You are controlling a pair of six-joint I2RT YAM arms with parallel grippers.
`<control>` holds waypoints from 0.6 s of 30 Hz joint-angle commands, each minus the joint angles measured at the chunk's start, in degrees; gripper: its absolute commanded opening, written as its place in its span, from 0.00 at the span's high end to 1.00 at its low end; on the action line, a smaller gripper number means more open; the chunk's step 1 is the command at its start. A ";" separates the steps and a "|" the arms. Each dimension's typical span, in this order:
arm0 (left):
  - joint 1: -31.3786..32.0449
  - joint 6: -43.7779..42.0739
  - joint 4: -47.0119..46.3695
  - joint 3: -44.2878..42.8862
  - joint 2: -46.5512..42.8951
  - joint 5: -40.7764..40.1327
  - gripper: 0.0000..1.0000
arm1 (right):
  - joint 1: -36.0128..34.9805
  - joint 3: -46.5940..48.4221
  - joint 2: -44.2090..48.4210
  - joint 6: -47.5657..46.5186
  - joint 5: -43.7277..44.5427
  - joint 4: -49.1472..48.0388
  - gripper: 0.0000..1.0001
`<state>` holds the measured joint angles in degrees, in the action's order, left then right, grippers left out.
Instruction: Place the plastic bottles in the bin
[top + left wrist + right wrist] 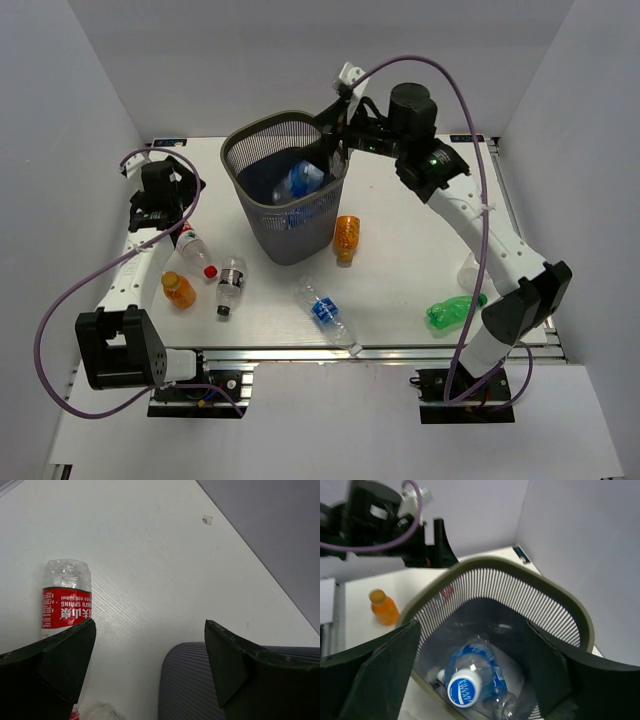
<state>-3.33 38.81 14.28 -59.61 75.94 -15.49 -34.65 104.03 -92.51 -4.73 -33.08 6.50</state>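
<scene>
Right gripper [472,625]: jaws apart with nothing between them, hanging over the mouth of the bin.
Blue-capped bottle [470,682]: directly below the right gripper, free of both fingers, inside the bin with its cap turned up toward the wrist.
Bin [520,575]: wire-mesh wastebasket whose rim rings the space under the right gripper. Other clear plastic lies beside the bottle, too dim to identify.
Left gripper [150,625]: jaws wide apart and empty, well above the table.
Red-label bottle [66,600]: lying on the table just beyond one fingertip of the left gripper, to the side of the gap and untouched.
Bottles farther out: a black-label bottle [230,285] and an orange bottle [178,290] lie behind the left gripper, toward its base. A green bottle [455,312] lies well apart from the right gripper, back near its arm's elbow.
Step in hand: the right side's drop-off looks finished, and the left side seems to be lining up a pick.
Next move calls for: the left gripper to shift sideways until the red-label bottle sits between its fingers, then lower and close across the body. The right gripper should rise clear of the rim before it heads for another bottle.
</scene>
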 commanded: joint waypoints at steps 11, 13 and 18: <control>-1.50 5.14 9.36 -2.96 1.40 -6.66 0.02 | 3.00 6.63 2.85 2.26 19.81 5.98 0.11; -2.55 5.49 10.32 -2.79 2.10 -6.05 0.02 | 7.29 6.10 3.74 6.11 19.46 5.36 0.11; -4.31 6.10 11.20 -2.52 5.53 -2.27 0.02 | 19.41 -0.30 9.00 13.50 16.74 3.09 0.11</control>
<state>-6.72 43.86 23.27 -60.49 80.01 -18.85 -21.30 105.95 -88.01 1.96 -16.56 12.73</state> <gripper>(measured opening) 0.982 0.894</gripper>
